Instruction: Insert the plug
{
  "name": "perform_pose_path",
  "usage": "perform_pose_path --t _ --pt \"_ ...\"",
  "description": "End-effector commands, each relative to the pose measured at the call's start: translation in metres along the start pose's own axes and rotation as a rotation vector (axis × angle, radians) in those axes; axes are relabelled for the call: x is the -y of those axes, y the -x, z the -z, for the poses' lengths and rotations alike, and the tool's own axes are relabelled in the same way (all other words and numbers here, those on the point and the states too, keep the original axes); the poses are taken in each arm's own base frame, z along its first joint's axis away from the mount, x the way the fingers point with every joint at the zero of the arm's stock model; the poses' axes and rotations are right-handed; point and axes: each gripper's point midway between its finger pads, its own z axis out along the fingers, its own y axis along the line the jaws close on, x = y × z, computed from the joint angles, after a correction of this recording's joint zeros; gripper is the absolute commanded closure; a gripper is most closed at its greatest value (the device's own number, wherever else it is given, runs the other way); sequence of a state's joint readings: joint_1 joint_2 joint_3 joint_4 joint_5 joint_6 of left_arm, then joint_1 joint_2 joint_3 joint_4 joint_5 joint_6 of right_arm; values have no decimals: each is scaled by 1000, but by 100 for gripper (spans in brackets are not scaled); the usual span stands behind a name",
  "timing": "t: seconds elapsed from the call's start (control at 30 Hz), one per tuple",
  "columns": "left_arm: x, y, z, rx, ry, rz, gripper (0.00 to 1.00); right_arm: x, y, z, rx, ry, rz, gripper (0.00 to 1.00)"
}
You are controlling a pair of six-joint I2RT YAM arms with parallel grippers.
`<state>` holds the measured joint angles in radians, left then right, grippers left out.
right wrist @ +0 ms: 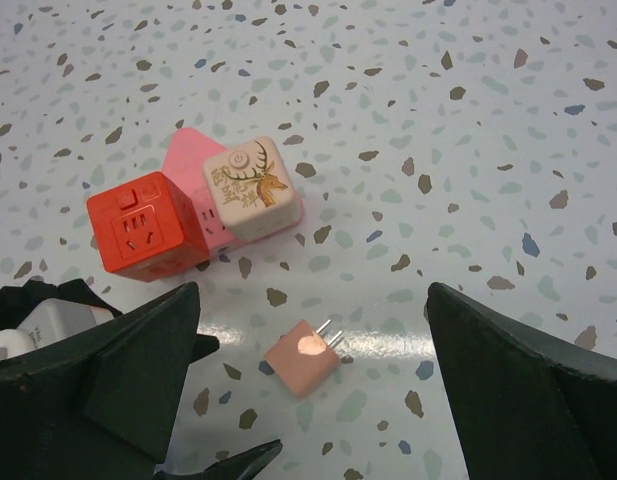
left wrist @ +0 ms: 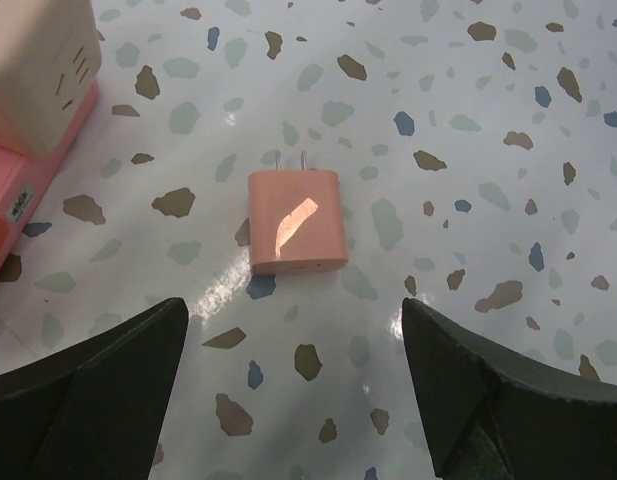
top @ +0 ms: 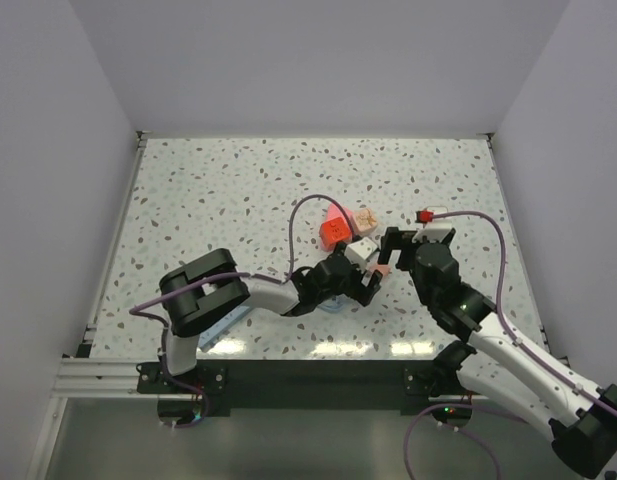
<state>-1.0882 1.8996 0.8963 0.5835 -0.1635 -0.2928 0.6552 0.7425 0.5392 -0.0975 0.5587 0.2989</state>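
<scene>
Salmon plug flat on glossy desk — left tool, right tool both spread, empty. Risk: off-centre pinch spins plug away.

The top view looks steeply down from high behind the near edge over the whole speckled terrazzo tabletop. The left wrist view sits close above the small salmon-orange plastic plug, centre frame. The right wrist view, farther off, shares it at lower centre.
</scene>
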Motion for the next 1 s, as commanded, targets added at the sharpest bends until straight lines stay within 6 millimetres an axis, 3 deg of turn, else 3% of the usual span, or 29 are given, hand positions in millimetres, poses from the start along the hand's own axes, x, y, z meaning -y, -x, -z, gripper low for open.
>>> perform_pose_path --t 0.0,0.17,0.8,0.9,0.97 --pt "6 18 -15 41 -3 -25 7 4 5 2 31 -14 -27 1" --pt "3 11 -30 2 31 -36 6 5 8 6 40 -8 -33 1" --pt "7 -7 -58 -57 18 -42 9 9 10 9 56 -13 -41 1" --pt "8 -12 -63 -71 17 -38 18 11 11 11 63 -17 -48 1" --pt "7 -14 -64 -76 15 -34 36 12 11 12 65 -21 -47 1"
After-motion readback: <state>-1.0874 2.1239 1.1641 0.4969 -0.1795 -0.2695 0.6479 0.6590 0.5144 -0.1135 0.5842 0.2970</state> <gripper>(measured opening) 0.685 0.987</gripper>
